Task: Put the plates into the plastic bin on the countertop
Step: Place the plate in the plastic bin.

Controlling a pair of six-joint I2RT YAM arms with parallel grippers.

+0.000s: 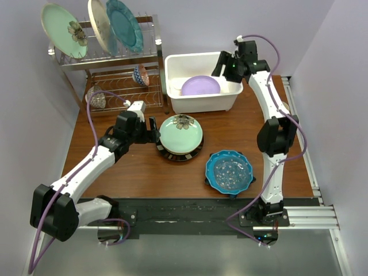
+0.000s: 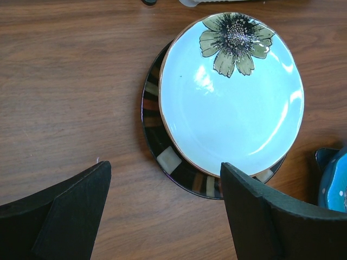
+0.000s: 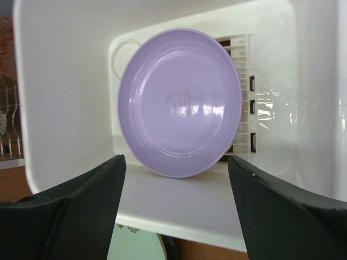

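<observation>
Just ahead of left hand (image 2: pixel 164 176), mint plate (image 2: pixel 233 103), atop dark-rimmed plate (image 2: pixel 153 122).

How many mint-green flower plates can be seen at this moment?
2 mint plates. One stands in the wire rack's top tier at far left; the other lies on a dark-rimmed plate beside the left gripper. Stacks could hide more.

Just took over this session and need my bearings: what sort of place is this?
Probably a staged kitchen counter in a lab booth: a chrome dish rack holding plates, a white plastic bin with a lilac plate inside, and plain walls around the wood-grain countertop.
</observation>
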